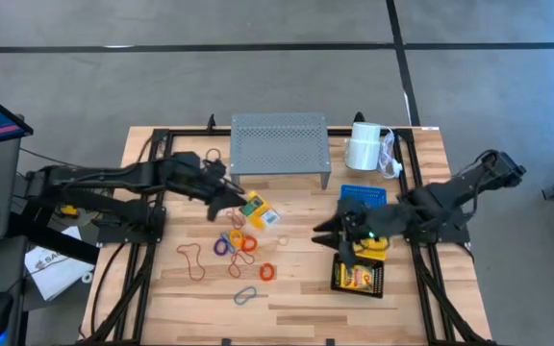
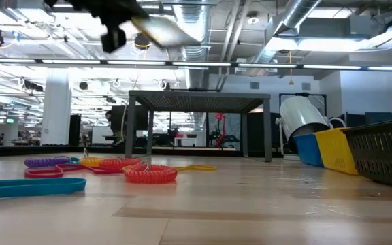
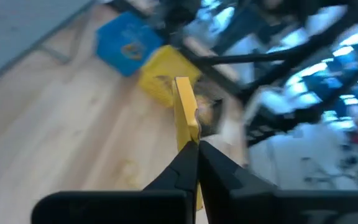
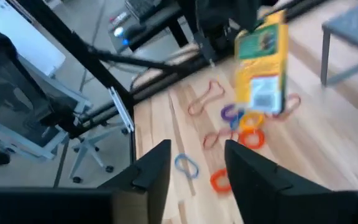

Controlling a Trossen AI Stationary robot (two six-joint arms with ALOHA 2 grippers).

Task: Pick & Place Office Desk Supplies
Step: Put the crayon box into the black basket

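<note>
Yellow crayon box (image 1: 258, 212) aloft above the loops (image 1: 236, 244), mid-table.
Light, stiff card: left gripper (image 1: 241, 205) pinches its thin edge, best held there; right gripper (image 1: 327, 231) hangs empty, fingers apart, by the baskets (image 1: 362, 195).

My left arm reaches from the left edge toward the table's middle, its gripper (image 1: 241, 204) raised off the surface with fingers pinched together. My right arm is folded in from the right, its gripper (image 1: 327, 231) pointing left, fingers (image 4: 151, 165) parted
</note>
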